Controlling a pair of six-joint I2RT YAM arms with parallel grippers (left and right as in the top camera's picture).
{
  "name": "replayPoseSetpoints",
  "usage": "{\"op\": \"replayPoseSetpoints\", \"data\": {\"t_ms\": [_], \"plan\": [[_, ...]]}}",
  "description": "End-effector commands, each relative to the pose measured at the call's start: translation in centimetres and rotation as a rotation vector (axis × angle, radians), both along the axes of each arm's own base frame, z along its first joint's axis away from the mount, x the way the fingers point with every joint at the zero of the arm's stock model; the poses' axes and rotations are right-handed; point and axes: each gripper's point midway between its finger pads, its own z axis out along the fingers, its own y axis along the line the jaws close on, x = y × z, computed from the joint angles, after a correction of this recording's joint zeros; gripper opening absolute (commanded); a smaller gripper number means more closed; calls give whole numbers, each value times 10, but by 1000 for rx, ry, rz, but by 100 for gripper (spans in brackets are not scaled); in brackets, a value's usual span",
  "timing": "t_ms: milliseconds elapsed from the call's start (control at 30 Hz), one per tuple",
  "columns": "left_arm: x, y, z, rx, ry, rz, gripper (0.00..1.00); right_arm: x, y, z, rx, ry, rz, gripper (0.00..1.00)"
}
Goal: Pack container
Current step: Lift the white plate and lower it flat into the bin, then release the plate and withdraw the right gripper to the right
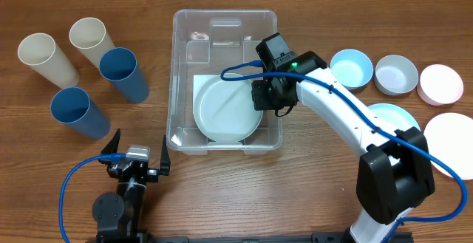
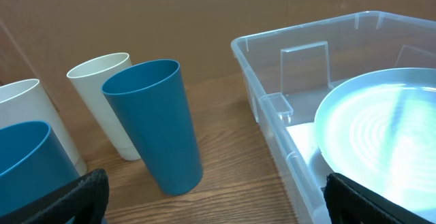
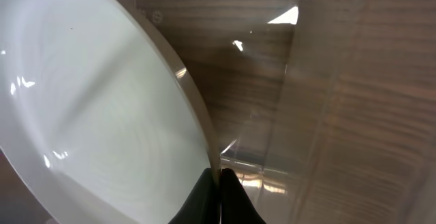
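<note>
Four tall cups stand upright on the left part of the wooden table [image 1: 29, 199]: two cream cups [image 1: 46, 57] farther back, two blue cups [image 1: 122, 73] nearer. On its right part sit a pale blue bowl [image 1: 351, 69], a white bowl [image 1: 396, 74], a pink bowl [image 1: 440, 83], a pale blue plate [image 1: 395, 112] and a white plate [image 1: 451, 143].

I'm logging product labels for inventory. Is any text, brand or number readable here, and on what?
None can be read.
The white label on the container floor shows no legible print; the plate covers much of it.
A faint moulded mark on the floor is too small to read.
</note>
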Motion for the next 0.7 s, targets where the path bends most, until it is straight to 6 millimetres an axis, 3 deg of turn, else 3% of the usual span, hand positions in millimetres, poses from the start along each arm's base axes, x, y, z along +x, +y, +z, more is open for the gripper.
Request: {"op": "replayPoseSetpoints", "data": {"t_ms": [0,133,267,433,667], "plan": [[0,2,0,-10,-3,10,100,-1,8,-3,2,-16,35,4],[0,2,0,-10,-3,10,100,-2,15,-3,-10,-32,55,4],[0,2,0,-10,-3,10,100,-6,20,-4,-24,-40,72,19],[0,2,0,-10,-4,10,100,-6,20,-4,-26,-40,73,19],[0,2,0,-10,-3,10,100,5,24,-1,-35,-117,173,28]]}}
